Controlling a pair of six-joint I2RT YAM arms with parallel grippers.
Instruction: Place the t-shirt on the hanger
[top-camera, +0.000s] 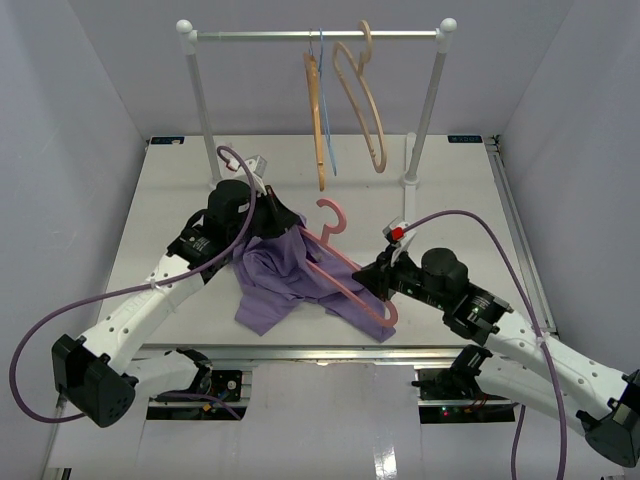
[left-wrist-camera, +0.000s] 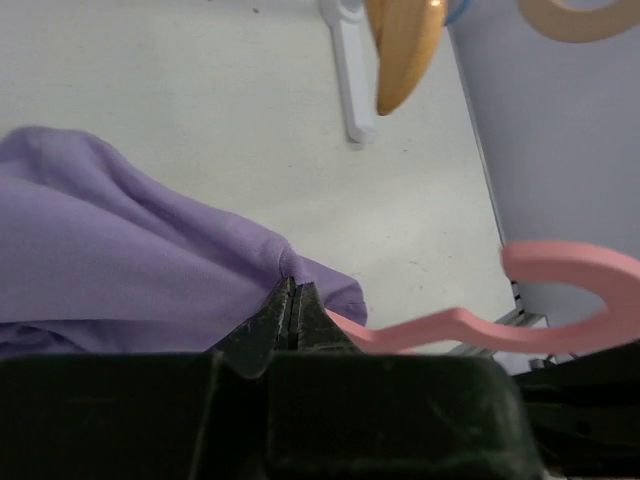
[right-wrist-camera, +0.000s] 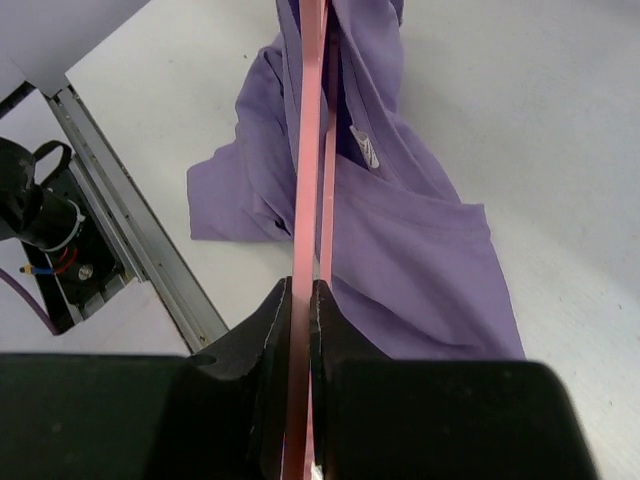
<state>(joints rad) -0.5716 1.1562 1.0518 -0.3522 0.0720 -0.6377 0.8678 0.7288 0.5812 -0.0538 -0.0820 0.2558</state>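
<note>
The lavender t-shirt (top-camera: 268, 282) lies crumpled on the white table, partly draped over the pink hanger (top-camera: 350, 272). The hanger's hook (top-camera: 330, 215) points toward the back. My left gripper (top-camera: 278, 218) is at the shirt's far edge, shut on a fold of the t-shirt (left-wrist-camera: 120, 250); in the left wrist view the gripper (left-wrist-camera: 290, 286) pinches the fabric with the hanger's hook (left-wrist-camera: 570, 268) to its right. My right gripper (top-camera: 384, 284) is shut on the hanger's near right end. In the right wrist view the gripper (right-wrist-camera: 301, 286) clamps the hanger's bar (right-wrist-camera: 310, 150), which runs over the t-shirt (right-wrist-camera: 410, 240).
A white clothes rack with a metal rail (top-camera: 320, 36) stands at the back of the table. Two tan wooden hangers (top-camera: 317, 120) (top-camera: 366, 105) and a thin blue wire hanger (top-camera: 327, 110) hang from it. The rack's right post (top-camera: 412, 170) is behind the right gripper. The table's front rail (right-wrist-camera: 130, 230) is close.
</note>
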